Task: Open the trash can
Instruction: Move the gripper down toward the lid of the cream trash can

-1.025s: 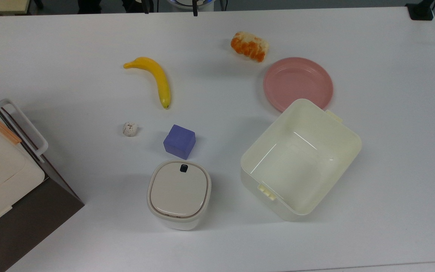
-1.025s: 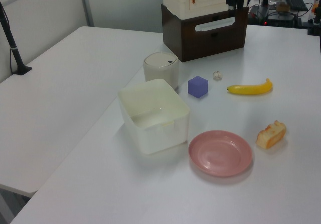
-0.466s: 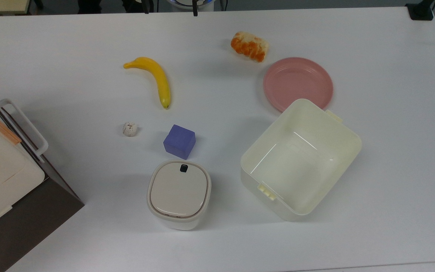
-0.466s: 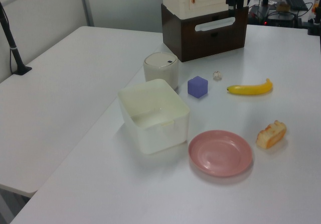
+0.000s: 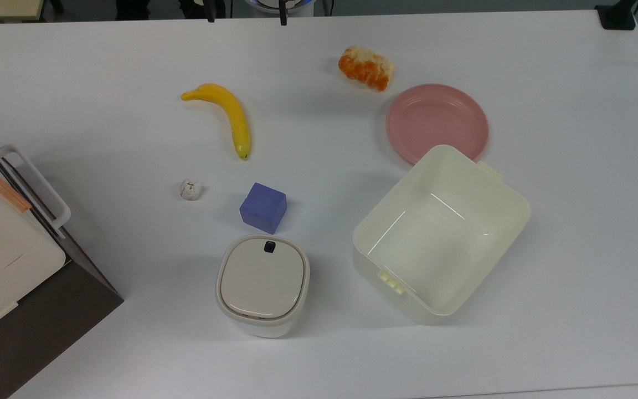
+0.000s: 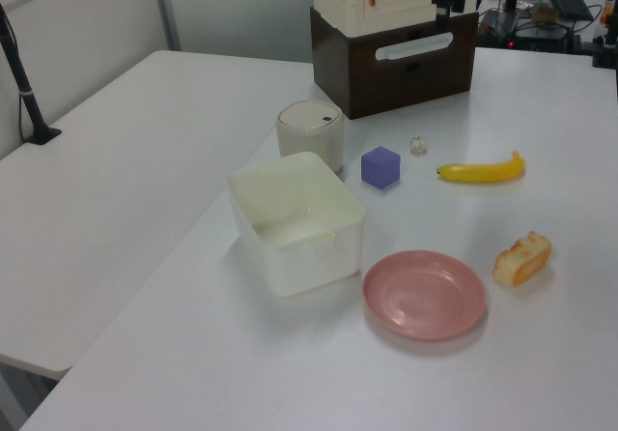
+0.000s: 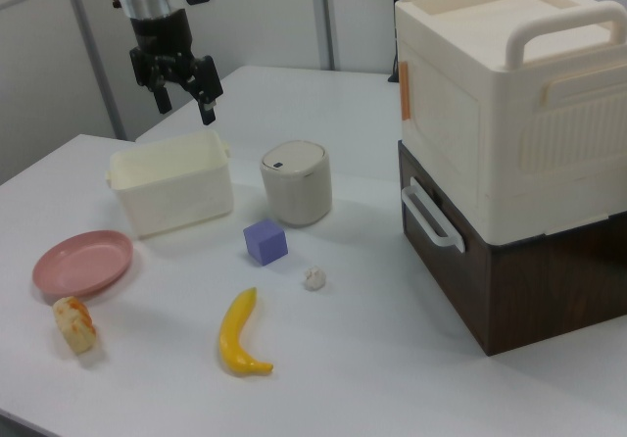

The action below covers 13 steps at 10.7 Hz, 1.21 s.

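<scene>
The trash can [image 5: 262, 282] is a small white rounded-square bin with a beige lid lying flat and shut, and a small black button [image 5: 269, 246] at its rim. It stands near the table's front edge in the top view, and in the right view the trash can [image 7: 296, 182] sits mid-table. My gripper [image 7: 184, 107] hangs open and empty high above the table. In the right view it is to the left of the trash can and well apart from it, and not over the pale-yellow tub.
A pale-yellow lidless tub [image 5: 402, 299] stands to the top view's right of the bin, with a pink plate [image 5: 437, 121] behind it. A purple cube [image 5: 263, 208], a white lump [image 5: 190, 189], a banana [image 5: 233, 116] and a bread piece [image 5: 366, 67] lie around. A cream box on a brown base [image 7: 509, 123] fills one side.
The dark fingers at the top view's upper edge have shifted slightly left. Nothing on the table has moved and the lid stays shut.
</scene>
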### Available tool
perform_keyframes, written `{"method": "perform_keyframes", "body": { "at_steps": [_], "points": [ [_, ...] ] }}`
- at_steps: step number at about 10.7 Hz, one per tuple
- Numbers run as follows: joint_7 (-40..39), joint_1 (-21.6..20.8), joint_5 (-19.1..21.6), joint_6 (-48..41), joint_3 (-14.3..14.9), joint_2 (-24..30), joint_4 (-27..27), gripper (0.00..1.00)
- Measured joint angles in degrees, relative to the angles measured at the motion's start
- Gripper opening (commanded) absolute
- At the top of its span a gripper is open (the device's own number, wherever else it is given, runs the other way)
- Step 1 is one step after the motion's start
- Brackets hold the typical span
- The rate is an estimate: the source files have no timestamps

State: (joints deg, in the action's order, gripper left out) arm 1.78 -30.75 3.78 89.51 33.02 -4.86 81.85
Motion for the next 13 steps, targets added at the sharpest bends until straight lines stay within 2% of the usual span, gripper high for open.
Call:
{"method": "perform_keyframes", "body": {
  "at_steps": [1,3,4,6,8,10,13],
  "points": [
    [0.1,0.0,0.0,0.9,0.0,0.3,0.0,0.08],
    [2.8,0.0,-0.3,5.7,-0.2,-0.1,0.3,0.03],
    [5.8,-0.1,-1.4,10.0,-0.4,-1.0,0.8,0.0],
    [14.1,-0.2,-3.8,20.9,-0.7,-4.4,1.6,0.0],
    [25.1,-0.6,-11.7,29.7,-1.1,-8.4,1.7,0.0],
    [33.8,-1.3,-17.4,33.4,-1.3,-11.0,1.8,0.0],
    [49.5,-2.9,-32.9,34.0,-1.8,-16.2,2.4,0.0]
  ]
}}
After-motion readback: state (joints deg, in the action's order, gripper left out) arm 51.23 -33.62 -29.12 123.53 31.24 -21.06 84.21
